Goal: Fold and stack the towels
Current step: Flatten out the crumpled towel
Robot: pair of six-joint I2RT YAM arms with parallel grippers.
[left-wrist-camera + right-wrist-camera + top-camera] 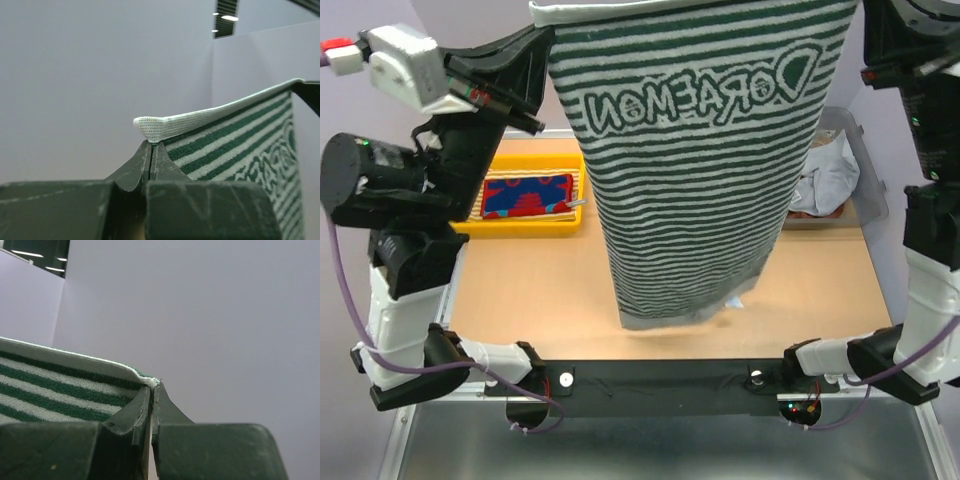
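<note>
A dark green and white striped towel (700,150) with "DORAEMON" woven into it hangs spread between my two raised arms. Its lower edge (680,315) reaches down over the wooden table (540,290). My left gripper (542,40) is shut on the towel's top left corner, and the white hem (150,125) pokes out above the closed fingertips (151,144). On the other side my right gripper (862,25) is shut on the top right corner (155,382). A folded red-blue patterned towel (525,195) lies in a yellow tray (520,226) at the left.
A clear bin (850,135) at the back right holds crumpled white and grey cloths (825,175) over something reddish. The arm bases and a black bar (660,385) run along the table's near edge. The hanging towel hides the table's middle.
</note>
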